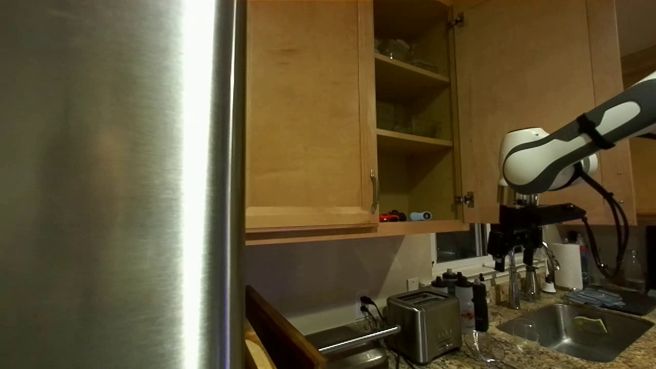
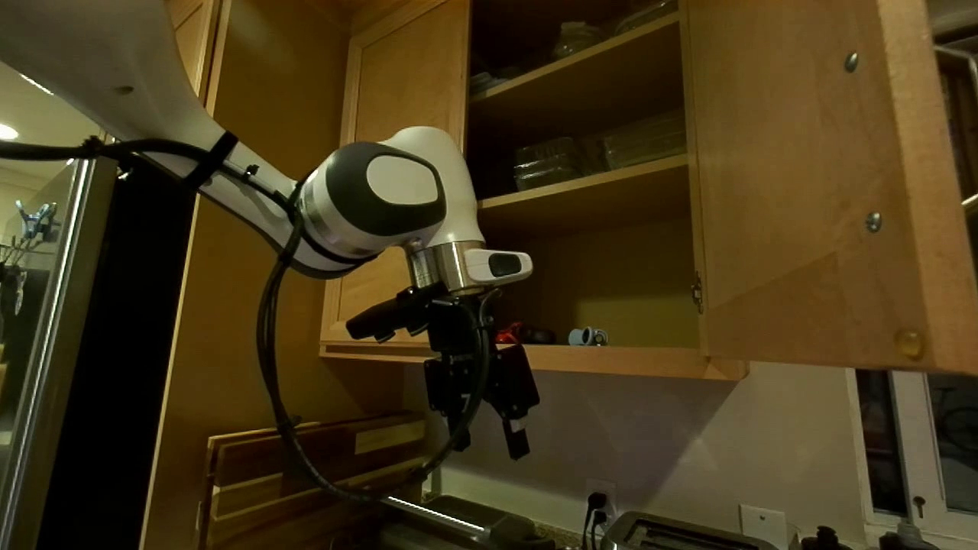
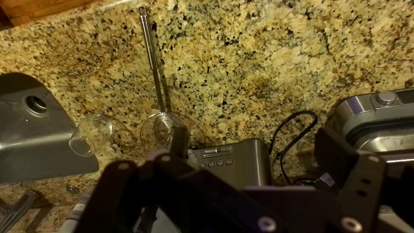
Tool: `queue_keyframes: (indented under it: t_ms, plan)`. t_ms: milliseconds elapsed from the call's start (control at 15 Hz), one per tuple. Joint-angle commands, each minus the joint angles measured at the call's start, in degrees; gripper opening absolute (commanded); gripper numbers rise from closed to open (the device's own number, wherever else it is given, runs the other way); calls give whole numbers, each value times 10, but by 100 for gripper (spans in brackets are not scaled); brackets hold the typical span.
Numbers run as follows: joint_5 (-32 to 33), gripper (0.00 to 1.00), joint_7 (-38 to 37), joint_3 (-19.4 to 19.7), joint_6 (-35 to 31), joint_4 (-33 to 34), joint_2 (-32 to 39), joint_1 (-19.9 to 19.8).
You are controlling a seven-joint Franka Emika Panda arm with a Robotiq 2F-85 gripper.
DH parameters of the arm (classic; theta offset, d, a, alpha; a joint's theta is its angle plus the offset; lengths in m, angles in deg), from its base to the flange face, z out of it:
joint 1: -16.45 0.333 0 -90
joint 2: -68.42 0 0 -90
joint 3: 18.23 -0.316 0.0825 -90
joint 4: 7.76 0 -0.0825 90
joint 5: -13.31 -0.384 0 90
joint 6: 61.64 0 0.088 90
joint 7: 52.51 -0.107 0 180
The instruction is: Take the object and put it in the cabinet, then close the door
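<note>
Cabinet [image 1: 435, 179]: stands open, with a blue tube [image 1: 421, 216] on its floor and, near it, a red thing [image 1: 388, 218] whose shape you can't make out.
Blue tube or red thing: your task doesn't say which object is meant; one of these is my guess, which would put it inside the cabinet already.
End effector [image 2: 490, 441]: released, tips spread and pointing down, nothing between them; it shows lower than the cabinet's bottom edge in both exterior views.
Countertop [image 3: 275, 55]: carries a strainer [image 3: 158, 92], a glass [image 3: 100, 126] and a toaster [image 3: 241, 168]; I doubt you're after any of them.
Open door [image 2: 802, 206]: its inner face shows; closing it looks like your step in hand, not yet done.
Door's free edge: your next move likely calls for reaching around it to the outer face, then pushing the door toward the cabinet while you stay clear of its swing.
</note>
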Motion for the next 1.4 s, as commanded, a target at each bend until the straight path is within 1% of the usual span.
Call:
queue_keyframes:
  t_ms: [0, 133, 333, 533, 667, 1067, 1133, 1200, 1333]
  plan:
    - [1, 100, 16, -1, -3, -4, -4, -1]
    - [29, 100, 21, -4, -18, -15, -11, -11]
    - [86, 100, 8, -10, -29, -29, -20, -31]
    - [119, 100, -2, -8, -33, -36, -22, -45]
    - [129, 100, -5, -8, -37, -41, -22, -49]
    - [134, 100, 0, -3, -39, -41, -20, -53]
    - [129, 100, -3, -3, -34, -38, -18, -53]
    - [116, 100, 10, -1, -20, -21, -2, -44]
    - [116, 100, 10, -1, -20, -21, -2, -44]
